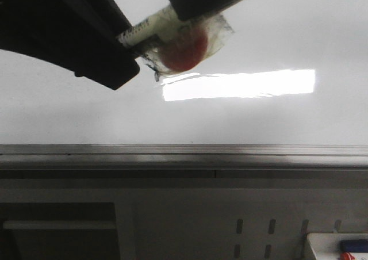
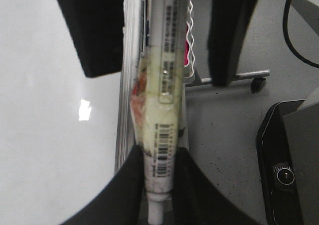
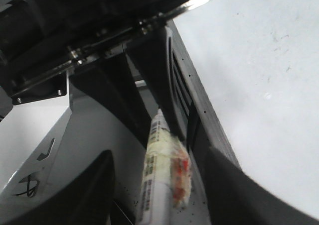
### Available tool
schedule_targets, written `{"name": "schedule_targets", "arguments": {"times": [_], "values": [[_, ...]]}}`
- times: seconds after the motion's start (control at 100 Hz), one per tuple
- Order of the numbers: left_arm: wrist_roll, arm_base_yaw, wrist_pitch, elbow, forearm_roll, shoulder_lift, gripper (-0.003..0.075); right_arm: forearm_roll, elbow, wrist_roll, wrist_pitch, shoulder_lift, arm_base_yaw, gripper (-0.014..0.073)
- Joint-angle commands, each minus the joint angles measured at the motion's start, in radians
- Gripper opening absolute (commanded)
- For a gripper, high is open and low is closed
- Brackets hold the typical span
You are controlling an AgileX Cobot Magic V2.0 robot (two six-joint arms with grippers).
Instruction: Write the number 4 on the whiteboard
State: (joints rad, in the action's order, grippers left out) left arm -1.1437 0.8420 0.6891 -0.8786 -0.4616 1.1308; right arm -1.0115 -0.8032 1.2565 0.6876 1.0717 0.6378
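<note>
The whiteboard is glossy white with a bright window glare; no dark lines of the number 4 show on it in any view. A white barcoded marker, wrapped in yellowish tape with a red patch, hangs above the board. My left gripper is shut on the marker's lower barrel, and shows as the dark shape at upper left. My right gripper is open, its fingers wide on either side of the marker and not touching it. In the front view the right gripper sits at the top.
The board's grey metal edge rail runs across the front. Below it is a perforated panel, and a white tray with blue and red items at lower right. Beyond the board's edge are grey floor, a wire rack and a black case.
</note>
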Motion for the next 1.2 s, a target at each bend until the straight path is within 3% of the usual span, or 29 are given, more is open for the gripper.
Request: {"name": "schedule_targets", "arguments": {"times": [0.0,0.2,0.34,0.46,0.56,0.71,0.78,0.91,1.19], "values": [[0.001,0.007,-0.048,-0.033,-0.039,-0.023,-0.0020,-0.049,-0.036,0.011,-0.016,0.006,0.000,0.0271],[0.001,0.007,-0.050,-0.033,-0.060,-0.023,-0.0020,-0.045,-0.036,0.011,-0.011,0.041,0.000,0.0129],[0.001,0.007,-0.054,-0.033,-0.082,-0.023,-0.0020,-0.039,-0.036,0.011,-0.015,0.041,0.000,-0.0070],[0.013,0.006,-0.054,-0.033,-0.099,-0.023,-0.0004,-0.037,-0.036,0.011,-0.015,0.041,0.000,-0.0063],[0.015,0.004,-0.054,-0.033,-0.104,-0.032,0.0116,-0.037,-0.036,0.011,-0.015,0.041,0.000,-0.0063],[0.018,0.004,-0.058,-0.033,-0.126,-0.069,0.0402,-0.037,-0.036,0.011,-0.015,0.041,0.000,-0.0063],[0.057,0.004,-0.078,-0.029,-0.126,-0.097,0.0460,-0.037,-0.032,0.011,-0.015,0.039,0.000,-0.0063],[0.128,-0.013,-0.139,0.019,-0.121,-0.184,0.0449,-0.036,-0.015,0.011,-0.038,0.015,0.000,-0.0060],[0.365,-0.153,-0.327,0.280,-0.127,-0.535,0.0256,-0.036,0.115,-0.002,-0.211,-0.101,0.000,-0.0045]]}}
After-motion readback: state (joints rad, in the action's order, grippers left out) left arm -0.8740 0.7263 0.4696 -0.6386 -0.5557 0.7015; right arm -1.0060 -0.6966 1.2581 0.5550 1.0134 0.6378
